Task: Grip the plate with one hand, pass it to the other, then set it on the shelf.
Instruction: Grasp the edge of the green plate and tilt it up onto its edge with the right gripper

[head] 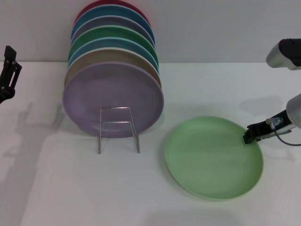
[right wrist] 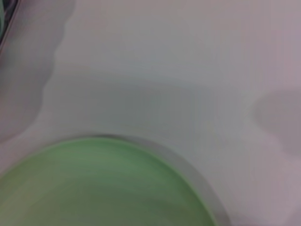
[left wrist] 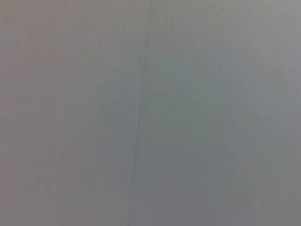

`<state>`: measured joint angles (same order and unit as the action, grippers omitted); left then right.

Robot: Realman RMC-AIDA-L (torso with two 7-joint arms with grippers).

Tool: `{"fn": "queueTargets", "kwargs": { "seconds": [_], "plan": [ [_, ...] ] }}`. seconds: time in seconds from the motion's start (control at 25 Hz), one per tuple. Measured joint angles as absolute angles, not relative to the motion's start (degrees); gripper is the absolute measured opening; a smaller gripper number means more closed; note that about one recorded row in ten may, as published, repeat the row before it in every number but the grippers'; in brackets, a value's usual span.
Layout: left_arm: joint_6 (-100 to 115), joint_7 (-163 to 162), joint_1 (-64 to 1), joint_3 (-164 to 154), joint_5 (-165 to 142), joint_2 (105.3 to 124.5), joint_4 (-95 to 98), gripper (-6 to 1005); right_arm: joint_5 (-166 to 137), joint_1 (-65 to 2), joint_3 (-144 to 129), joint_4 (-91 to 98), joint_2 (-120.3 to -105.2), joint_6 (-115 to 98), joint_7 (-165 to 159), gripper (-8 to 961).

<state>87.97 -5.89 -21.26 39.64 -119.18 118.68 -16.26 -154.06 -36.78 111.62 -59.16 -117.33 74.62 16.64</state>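
The plate (head: 214, 157), round, matte, pale green, shallow-rimmed, is laid flat on the surface (head: 56, 188); the right claw (head: 249, 136) is seen at its rim, state untellable.

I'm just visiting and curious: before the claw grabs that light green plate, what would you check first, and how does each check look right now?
1. Plate lies flat on the table, nothing on it: ok.
2. Right claw at the plate's right rim: ok.
3. Right claw closed on the rim: cannot tell.
4. Left claw raised at the table's far left edge, away from the plate: ok.
5. Wire shelf has room in front of the lilac plate: ok.
6. Stacked plates lean steadily behind the shelf: cannot tell.
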Motion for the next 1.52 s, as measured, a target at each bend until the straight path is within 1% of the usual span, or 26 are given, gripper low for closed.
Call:
{"fn": "queueTargets", "kwargs": {
  "seconds": [0.2,0.44,0.76,0.96,1.04,1.2,1.36,1.52],
  "plan": [
    [88.0,-5.9,-21.3,39.6,-119.2,118.65,-16.3,804,-154.1,-37.0,111.6,-58.2,-117.33,74.0,17.5,177],
    [88.4,-5.9,-21.3,39.6,-119.2,118.65,-16.3,803,-154.1,-37.4,111.6,-57.4,-117.24,73.8,17.9,119],
    [88.4,-5.9,-21.3,39.6,-119.2,118.65,-16.3,802,-154.6,-37.3,111.7,-57.5,-117.34,72.6,20.4,122],
    [88.4,-5.9,-21.3,39.6,-119.2,118.65,-16.3,802,-155.4,-37.3,111.6,-57.6,-117.32,72.1,20.8,63],
    [88.4,-5.9,-21.3,39.6,-119.2,118.65,-16.4,801,-155.4,-37.1,111.6,-57.9,-117.40,71.8,21.1,63],
    [88.4,-5.9,-21.2,39.6,-119.2,118.65,-16.4,801,-155.5,-36.2,111.6,-59.6,-117.83,71.0,22.4,62],
    [88.5,-5.9,-21.1,39.6,-119.2,118.65,-16.4,800,-155.5,-34.5,111.6,-64.4,-118.77,70.0,24.2,62],
    [88.5,-5.9,-21.1,39.6,-119.2,118.65,-16.4,800,-155.1,-32.9,111.1,-69.2,-118.95,69.1,25.4,47]
  ]
}}
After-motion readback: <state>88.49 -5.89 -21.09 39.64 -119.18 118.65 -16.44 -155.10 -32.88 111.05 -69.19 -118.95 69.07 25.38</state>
